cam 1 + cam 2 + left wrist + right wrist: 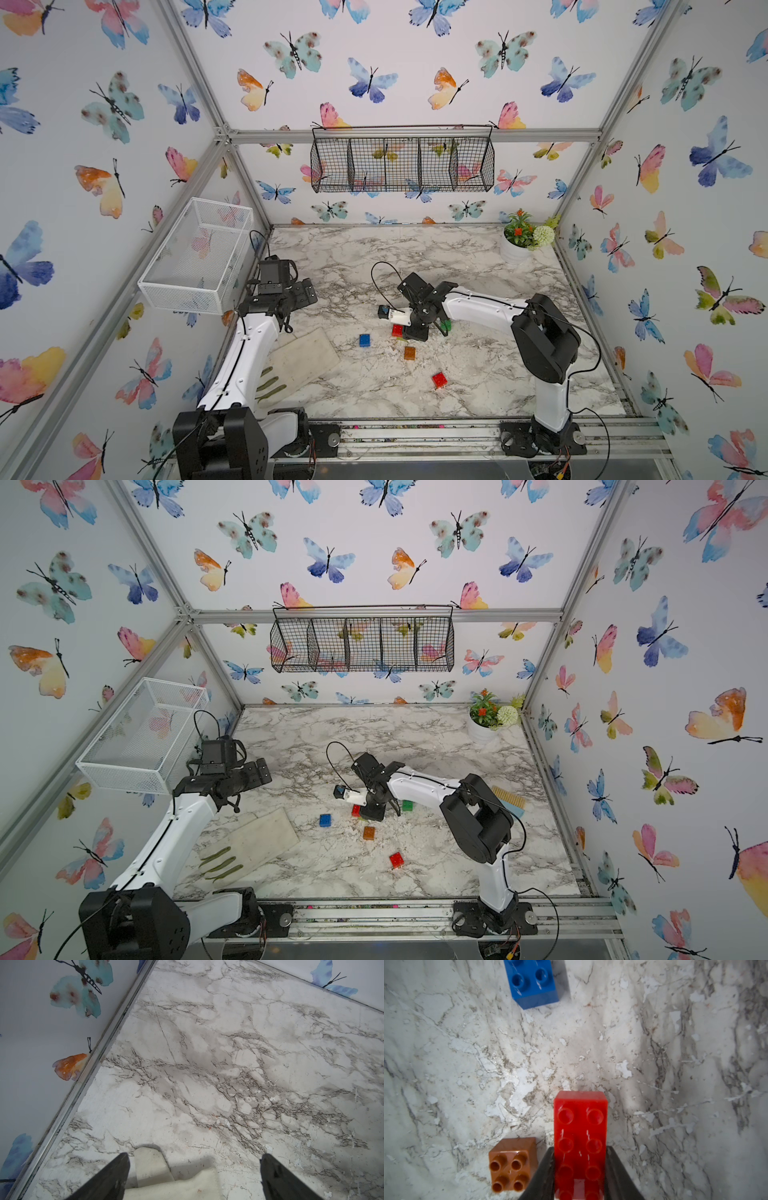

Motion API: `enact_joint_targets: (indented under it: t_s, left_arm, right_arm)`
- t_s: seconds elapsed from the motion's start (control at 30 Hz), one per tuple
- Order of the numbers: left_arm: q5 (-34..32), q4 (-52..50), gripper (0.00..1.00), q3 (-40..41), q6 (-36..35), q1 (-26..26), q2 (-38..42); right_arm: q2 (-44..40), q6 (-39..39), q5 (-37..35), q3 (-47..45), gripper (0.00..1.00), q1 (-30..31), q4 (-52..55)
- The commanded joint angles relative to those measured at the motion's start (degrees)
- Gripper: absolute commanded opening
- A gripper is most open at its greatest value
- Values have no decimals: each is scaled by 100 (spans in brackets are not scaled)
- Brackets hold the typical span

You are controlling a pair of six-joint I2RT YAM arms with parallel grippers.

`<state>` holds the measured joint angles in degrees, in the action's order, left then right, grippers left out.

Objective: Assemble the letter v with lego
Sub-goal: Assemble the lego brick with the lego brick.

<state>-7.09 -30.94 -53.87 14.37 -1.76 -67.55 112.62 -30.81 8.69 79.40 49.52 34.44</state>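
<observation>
Longer red brick (580, 1118) clamped in right gripper (580, 1148), jaws narrow on it, marble table (446, 1064) centre; orange brick (512, 1164) just beside, blue brick (532, 980) apart, small red brick (439, 379) nearer front; left gripper (194, 1155) jaws wide, empty

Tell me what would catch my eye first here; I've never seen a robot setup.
The butterfly wallpaper covering every wall grabs you first. Then, around the middle of the marble table, the right pincer is shut on a longer red brick. A blue brick, an orange brick and a small red brick lie loose nearby, each apart from the others.
</observation>
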Motion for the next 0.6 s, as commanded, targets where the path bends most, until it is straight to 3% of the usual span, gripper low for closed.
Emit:
enact_joint_targets:
  t_s: [0.0, 0.2, 0.43, 0.57]
  left_arm:
    - [-91, -123, 98, 22, -40, -22, -13]
    - [-125, -123, 98, 28, -40, -20, 6]
    - [-113, -118, 98, 26, -40, -19, 5]
    - [-106, -122, 98, 34, -44, -25, 12]
  right_arm:
    - [436, 343, -432, 6, 2, 5, 973]
    - [629, 728, -639, 374, 2, 69, 1248]
    - [63, 636, -664, -377, 2, 84, 242]
    - [-95, 483, -780, -529, 2, 86, 224]
